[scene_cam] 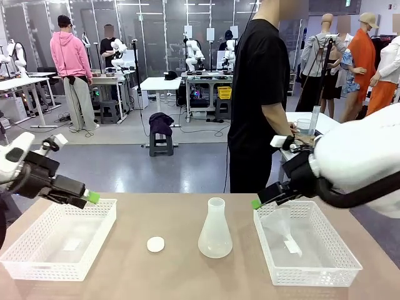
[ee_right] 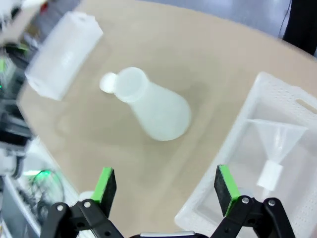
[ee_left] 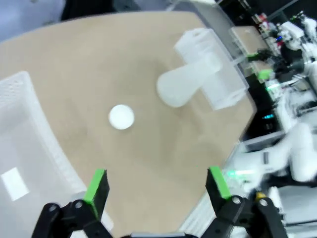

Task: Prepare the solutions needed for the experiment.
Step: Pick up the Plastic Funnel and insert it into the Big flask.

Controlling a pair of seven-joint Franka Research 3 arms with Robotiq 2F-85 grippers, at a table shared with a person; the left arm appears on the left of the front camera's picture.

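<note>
A frosted whitish conical flask [scene_cam: 215,232] [ee_left: 184,84] [ee_right: 157,110] stands uncapped at mid-table. The solutions are hidden: I cannot make out any liquid through its frosted wall. A round white cap [scene_cam: 155,244] [ee_left: 121,117] [ee_right: 107,83] lies on the table just left of the flask. My left gripper [scene_cam: 91,197] [ee_left: 157,179] hovers open over the inner rim of the left basket [scene_cam: 37,253], holding nothing. My right gripper [scene_cam: 257,204] [ee_right: 164,182] hangs open above the near left corner of the right basket [scene_cam: 312,272], also holding nothing.
The right basket holds a clear funnel [scene_cam: 289,241] [ee_right: 274,144]. A small white slip [scene_cam: 72,245] [ee_left: 14,181] lies in the left basket. A person in a black shirt [scene_cam: 259,94] stands at the far edge, by a side table with a clear beaker [scene_cam: 304,125].
</note>
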